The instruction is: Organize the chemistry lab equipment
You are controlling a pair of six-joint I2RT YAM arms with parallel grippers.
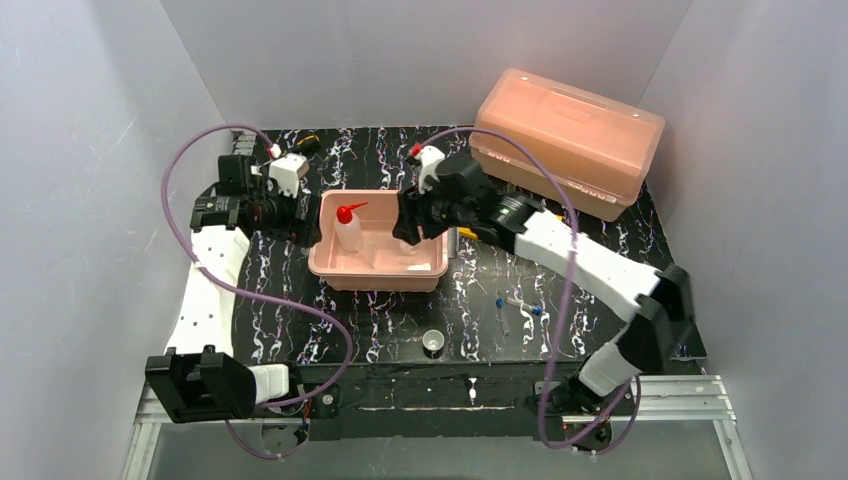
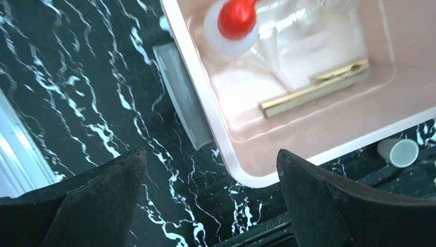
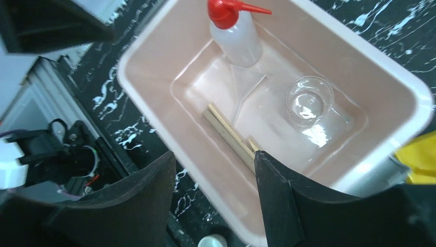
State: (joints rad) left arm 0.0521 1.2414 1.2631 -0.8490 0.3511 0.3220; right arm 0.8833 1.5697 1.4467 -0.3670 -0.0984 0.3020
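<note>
White walls enclose a black, white-veined table (image 1: 380, 322). We record an open pink tray (image 1: 375, 278) at its centre and a large translucent pink lidded box (image 1: 565, 140) at the far right corner.

Inside the tray we find 4 items. The small white squeeze bottle (image 3: 235, 32) stands upright in the far left corner, its red nozzle pointing toward the right side of the tray. The clear glass beaker (image 3: 309, 100) stands upright on the tray floor, apart from the bottle. 1 wooden clamp (image 2: 313, 88) lies flat along the near wall.

Outside the tray, the tiny white cup (image 1: 433, 342) sits on the table near the front edge. The blue-capped clear tubes (image 1: 500, 302), at least 2, lie flat to the right of the cup, well apart from the tray. The yellow holed rack (image 3: 421, 159) shows only as a yellow edge just beside the tray's right wall, largely hidden by the right arm.

The left gripper (image 2: 210, 157) hangs over the tray's near left corner with its jaws spread wide and nothing between them. The right gripper (image 3: 215, 154) hangs above the tray's near wall, over the clamp, only partly open and empty.
</note>
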